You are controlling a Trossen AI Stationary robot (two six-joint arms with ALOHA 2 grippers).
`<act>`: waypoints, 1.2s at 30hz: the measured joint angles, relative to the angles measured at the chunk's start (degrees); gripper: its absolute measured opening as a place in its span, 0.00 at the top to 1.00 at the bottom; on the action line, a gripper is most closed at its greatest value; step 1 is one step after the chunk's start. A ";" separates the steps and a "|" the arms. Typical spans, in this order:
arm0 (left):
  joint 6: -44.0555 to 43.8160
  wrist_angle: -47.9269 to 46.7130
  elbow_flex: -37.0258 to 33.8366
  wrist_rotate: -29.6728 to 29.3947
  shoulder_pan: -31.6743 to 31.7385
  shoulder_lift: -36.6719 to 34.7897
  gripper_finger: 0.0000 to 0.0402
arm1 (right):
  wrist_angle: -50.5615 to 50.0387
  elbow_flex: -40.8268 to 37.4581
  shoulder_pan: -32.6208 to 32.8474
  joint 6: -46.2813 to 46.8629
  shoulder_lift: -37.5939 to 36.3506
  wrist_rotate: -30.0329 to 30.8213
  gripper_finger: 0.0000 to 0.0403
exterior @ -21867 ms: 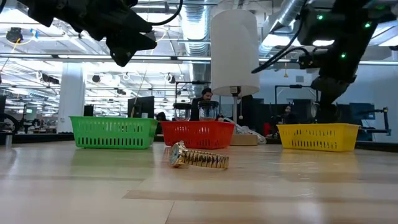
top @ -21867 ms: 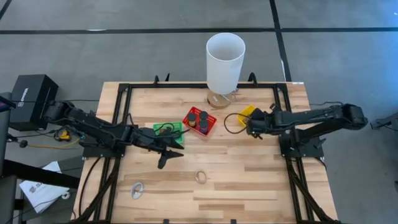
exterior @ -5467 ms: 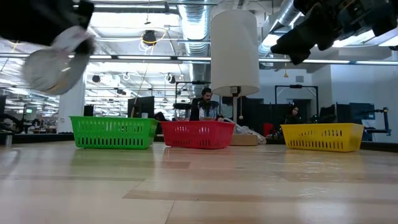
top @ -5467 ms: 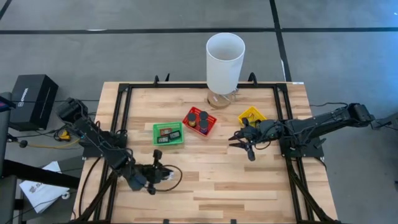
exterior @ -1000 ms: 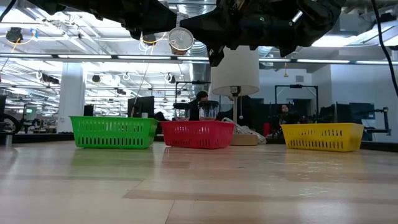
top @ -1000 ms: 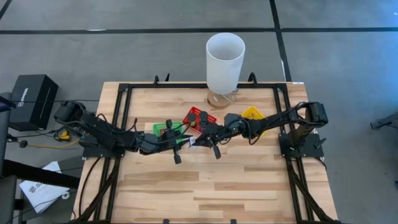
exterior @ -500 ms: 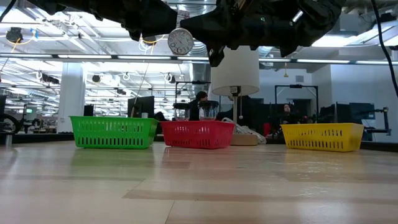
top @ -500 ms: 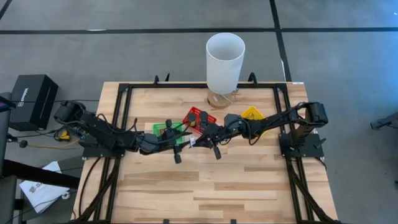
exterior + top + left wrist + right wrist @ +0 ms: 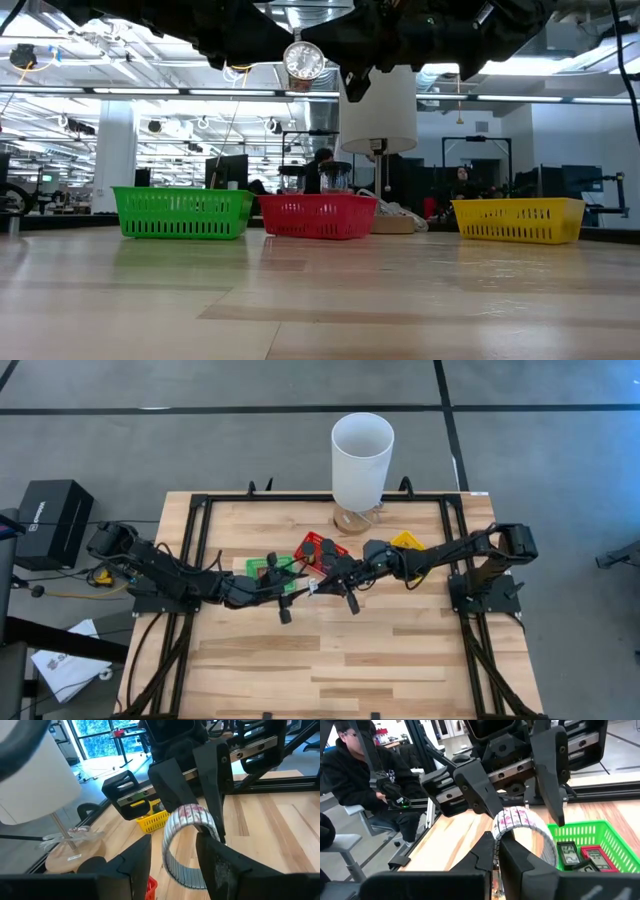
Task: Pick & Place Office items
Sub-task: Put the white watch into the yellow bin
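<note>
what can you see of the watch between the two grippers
The watch is a wristwatch with a round pale dial in a silvery case and a silvery ribbed metal band curving into a loop. It hangs in mid-air above the table, near the red basket. The right gripper is shut on its band; the left gripper stands open around it.

You've got a green basket [image 9: 272,570], red basket [image 9: 318,546] and yellow basket [image 9: 407,541] in a row mid-table, tall white cylinder [image 9: 361,460] behind them, a seated person [image 9: 357,775] beyond.
</note>
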 joint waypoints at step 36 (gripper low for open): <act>-2.56 -0.85 0.00 -0.01 -0.02 0.00 0.65 | -32.77 -0.02 1.59 -3.19 -14.94 21.27 0.98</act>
